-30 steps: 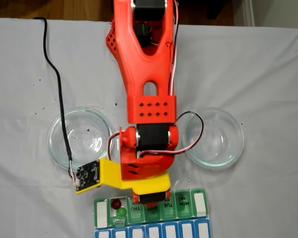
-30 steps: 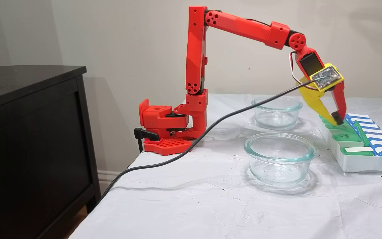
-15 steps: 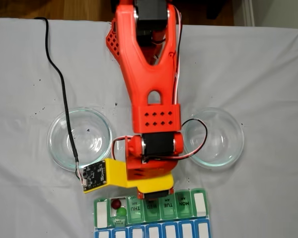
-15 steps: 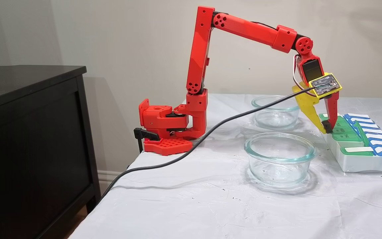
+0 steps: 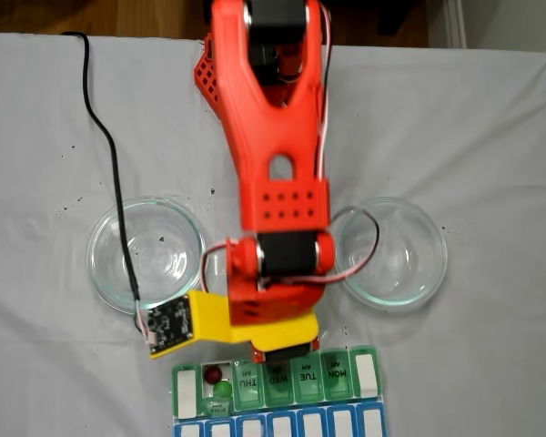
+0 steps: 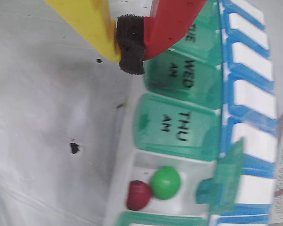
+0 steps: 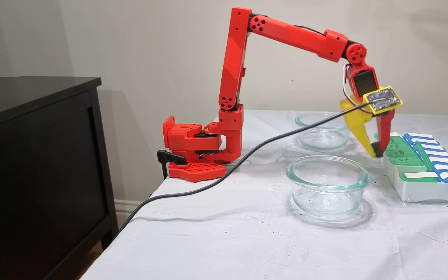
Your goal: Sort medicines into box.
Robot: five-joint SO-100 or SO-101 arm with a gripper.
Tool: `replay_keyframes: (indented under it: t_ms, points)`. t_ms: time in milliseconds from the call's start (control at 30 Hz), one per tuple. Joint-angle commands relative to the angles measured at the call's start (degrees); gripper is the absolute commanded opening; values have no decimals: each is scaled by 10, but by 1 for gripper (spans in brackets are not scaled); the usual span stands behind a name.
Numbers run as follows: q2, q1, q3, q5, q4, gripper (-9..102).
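Gripper pulling back off the box — fingers pressed together, carrying nothing.

A second ago the gripper sat over the green lids; now it hangs at the box edge nearest the arm, by the WED lid. One red ball and one green ball lie touching in the open compartment beyond THU. Both glass dishes on the counter look empty — likely retreat after a drop.
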Motion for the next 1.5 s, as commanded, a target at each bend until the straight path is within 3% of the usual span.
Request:
replay_keyframes:
  t_ms: [0,267,633,833,1367,1467]
  points:
    - [196,47,49,-50,-150,0]
    - [218,95,151,-91,-316,0]
    - [61,101,100,-75,-406,0]
    - [-13,98,45,-60,-411,0]
    - [28,78,75,-41,-411,0]
    - [25,76,76,-42,-371,0]
